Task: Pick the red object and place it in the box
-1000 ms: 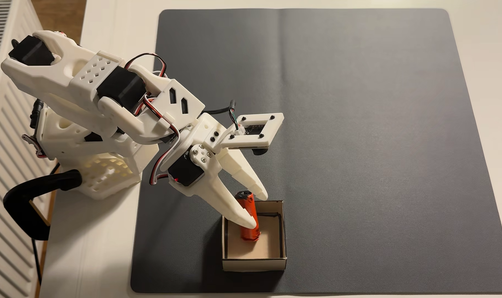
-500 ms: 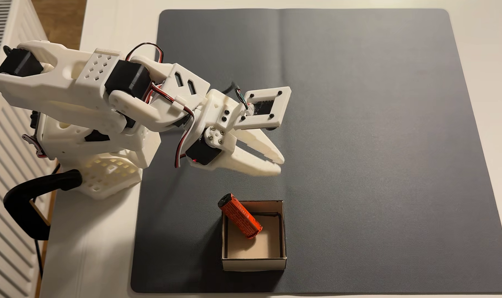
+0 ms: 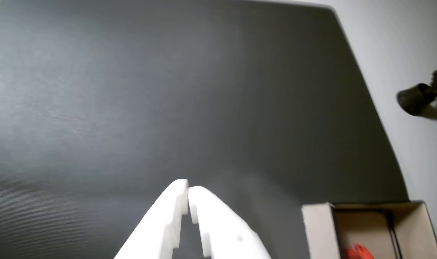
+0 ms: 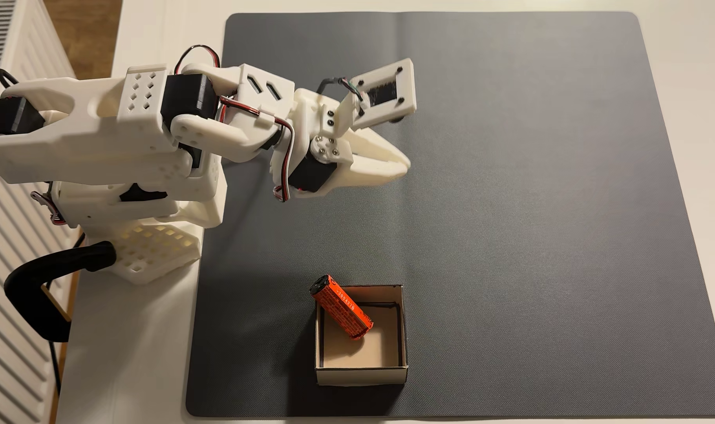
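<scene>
Grey mat (image 4: 510, 204) under everything, bare between claw and box. Black clamp (image 4: 41, 293) well behind the claw, at the arm's base. Cardboard box (image 4: 361, 373) well apart from the claw (image 4: 404, 165) (fingertips together, nothing held). Red object (image 4: 341, 308) leaning inside, black end over the rim.

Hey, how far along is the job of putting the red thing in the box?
Nearly done. The red object is in the box, but tilted: its black end leans on the box's upper-left rim and sticks out in the fixed view. Nothing is in hand: the gripper is shut, empty and raised over the mat, away from the box. Left, if anything: settling it flat.
</scene>
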Motion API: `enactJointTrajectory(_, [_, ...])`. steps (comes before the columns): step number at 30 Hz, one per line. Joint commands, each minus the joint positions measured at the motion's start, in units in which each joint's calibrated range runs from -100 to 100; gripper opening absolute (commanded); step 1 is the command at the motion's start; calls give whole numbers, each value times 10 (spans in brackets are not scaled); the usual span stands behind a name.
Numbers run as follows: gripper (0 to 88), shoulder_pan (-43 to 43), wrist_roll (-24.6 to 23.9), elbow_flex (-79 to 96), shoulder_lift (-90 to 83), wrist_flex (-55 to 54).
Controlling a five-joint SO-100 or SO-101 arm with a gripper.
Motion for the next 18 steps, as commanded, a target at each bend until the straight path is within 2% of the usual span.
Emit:
enactJointTrajectory(1, [8,-18,1,29,-3,0])
enactJointTrajectory(18, [7,-22,2,30,-4,235])
